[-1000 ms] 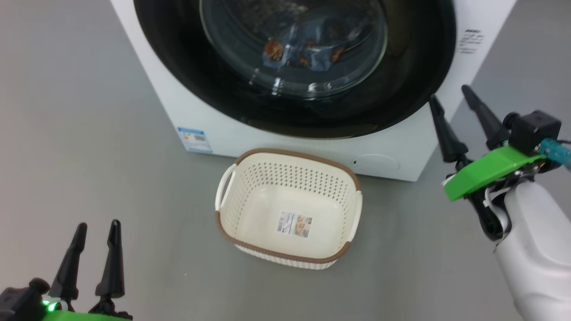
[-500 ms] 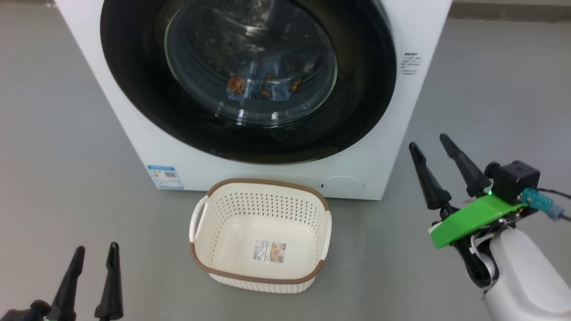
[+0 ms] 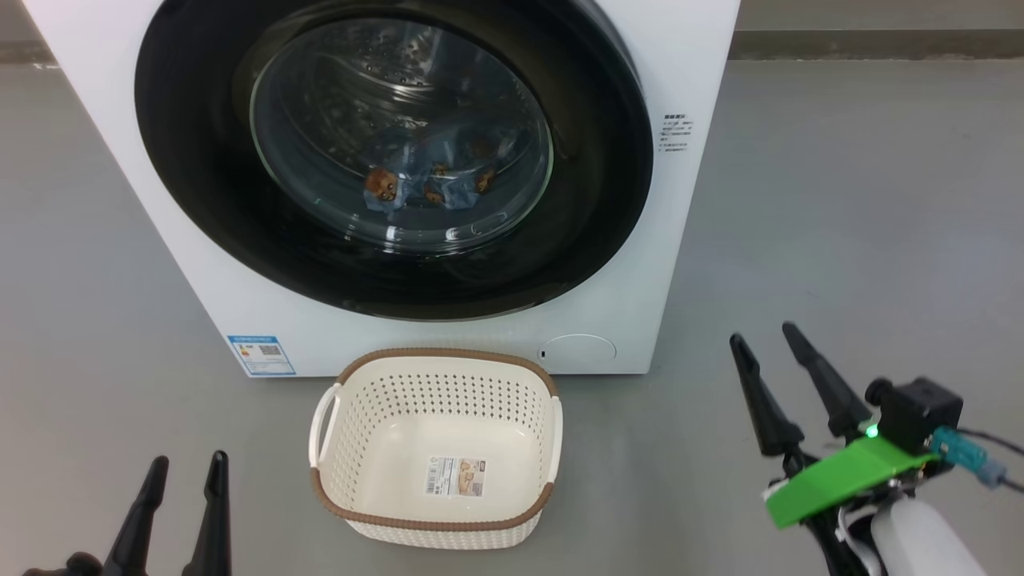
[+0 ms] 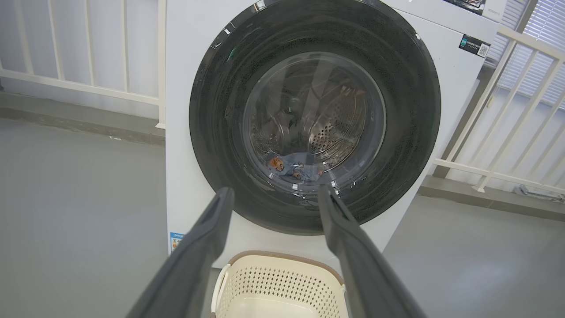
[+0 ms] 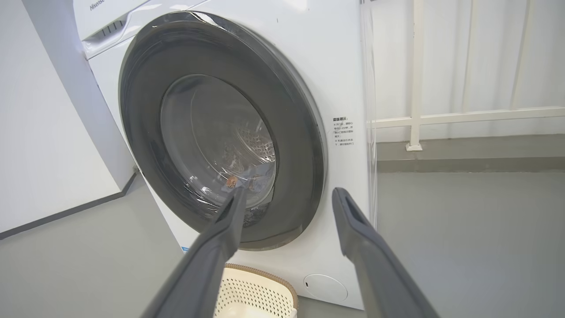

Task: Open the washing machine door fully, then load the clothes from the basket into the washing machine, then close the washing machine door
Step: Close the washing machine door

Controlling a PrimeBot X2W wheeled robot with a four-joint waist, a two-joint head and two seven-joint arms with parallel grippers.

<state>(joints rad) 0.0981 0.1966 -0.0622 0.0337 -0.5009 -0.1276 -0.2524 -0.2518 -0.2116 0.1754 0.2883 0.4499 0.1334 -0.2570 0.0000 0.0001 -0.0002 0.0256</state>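
My right gripper (image 3: pixel 762 336) hangs at the lower right of the head view on a pale forearm with a green wrist bracket, its fingers tilted up toward the washing machine (image 3: pixel 688 240); its jaws are spread wide with nothing between them. My left gripper (image 3: pixel 189 462) sits low at the lower left, fingers upright, and it too is spread and holds nothing. The washing machine door (image 3: pixel 192 200) lies flush against the white front, its black rim glossy. The clothes (image 3: pixel 424 188), light blue with orange-brown figures, lie in the drum behind the glass. The basket (image 3: pixel 440 352) stands on the grey floor (image 3: pixel 840 200) just before the machine, its label sticker (image 3: pixel 458 476) showing on the bare bottom.
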